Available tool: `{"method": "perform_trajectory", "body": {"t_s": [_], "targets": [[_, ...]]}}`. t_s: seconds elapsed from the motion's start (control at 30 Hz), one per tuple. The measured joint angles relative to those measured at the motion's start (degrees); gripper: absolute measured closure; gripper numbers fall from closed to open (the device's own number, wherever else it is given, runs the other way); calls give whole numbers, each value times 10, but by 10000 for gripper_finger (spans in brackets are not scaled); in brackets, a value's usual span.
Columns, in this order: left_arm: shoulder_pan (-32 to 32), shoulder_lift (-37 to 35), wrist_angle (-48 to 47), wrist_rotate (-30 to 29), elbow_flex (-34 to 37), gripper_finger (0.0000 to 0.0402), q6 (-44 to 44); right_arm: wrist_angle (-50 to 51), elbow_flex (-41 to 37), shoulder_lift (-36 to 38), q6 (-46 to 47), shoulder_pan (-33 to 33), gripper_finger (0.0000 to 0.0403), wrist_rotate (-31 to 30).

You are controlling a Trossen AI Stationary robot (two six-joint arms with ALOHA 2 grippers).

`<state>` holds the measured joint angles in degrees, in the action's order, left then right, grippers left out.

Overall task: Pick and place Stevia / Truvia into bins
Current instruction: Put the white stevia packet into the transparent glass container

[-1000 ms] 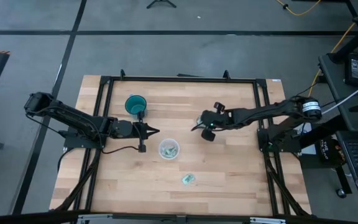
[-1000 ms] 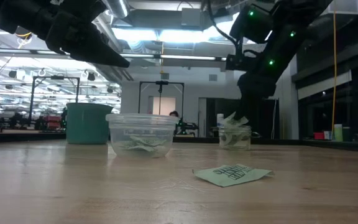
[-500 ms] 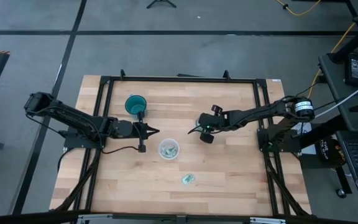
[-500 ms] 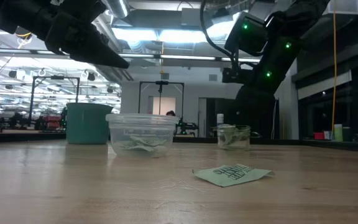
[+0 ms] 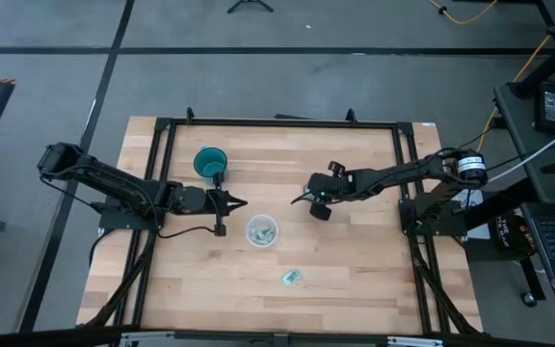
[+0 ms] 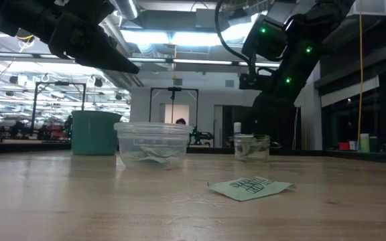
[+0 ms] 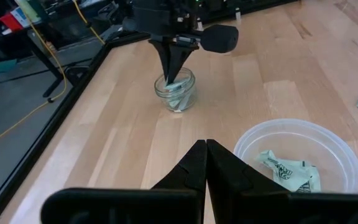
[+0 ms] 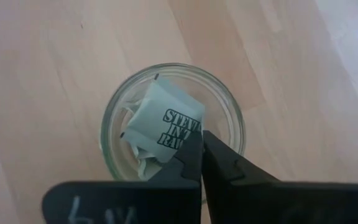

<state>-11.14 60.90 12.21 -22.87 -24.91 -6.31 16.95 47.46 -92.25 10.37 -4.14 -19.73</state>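
The small clear glass [image 8: 110, 118] stands on the table with pale green Stevia packets [image 8: 160, 124] inside it. My right gripper [image 8: 201, 135] is shut and points down at the glass's mouth [image 7: 175, 79]. My left gripper [image 7: 205, 144] is shut too. It hovers above the table [image 5: 355, 251] beside the wide whitish cup [image 7: 347, 155], which holds a few packets [image 7: 288, 171]. The teal cup [image 5: 210, 162] stands toward the far left. One loose packet [image 5: 292, 279] lies flat near the table's near edge. My right gripper's shut fingertips [image 8: 194, 146] stand over the printed packet at the glass's mouth, coming from above and pointing down. Whether they touch the packet I cannot tell.
A black metal frame [image 5: 162, 125] runs round the tabletop. In the low view the whitish cup [image 6: 153, 144], the teal cup [image 6: 96, 132] and the glass [image 6: 252, 147] stand in a row, with the loose packet [image 6: 250, 187] in front.
My right gripper has come down a little and stays over the glass. A packet that stuck up above the glass's rim now sits lower, inside the glass.
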Motion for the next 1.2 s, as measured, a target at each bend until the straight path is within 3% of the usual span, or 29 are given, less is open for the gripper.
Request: {"method": "perform_trajectory", "body": {"t_s": [0.7,1.2], "targets": [[0,0,0,0,0,397,0,0,0,1,11,-3,286,-1],[0,0,-1,0,0,397,-1,83,58,1,-31,-2,280,-13]]}}
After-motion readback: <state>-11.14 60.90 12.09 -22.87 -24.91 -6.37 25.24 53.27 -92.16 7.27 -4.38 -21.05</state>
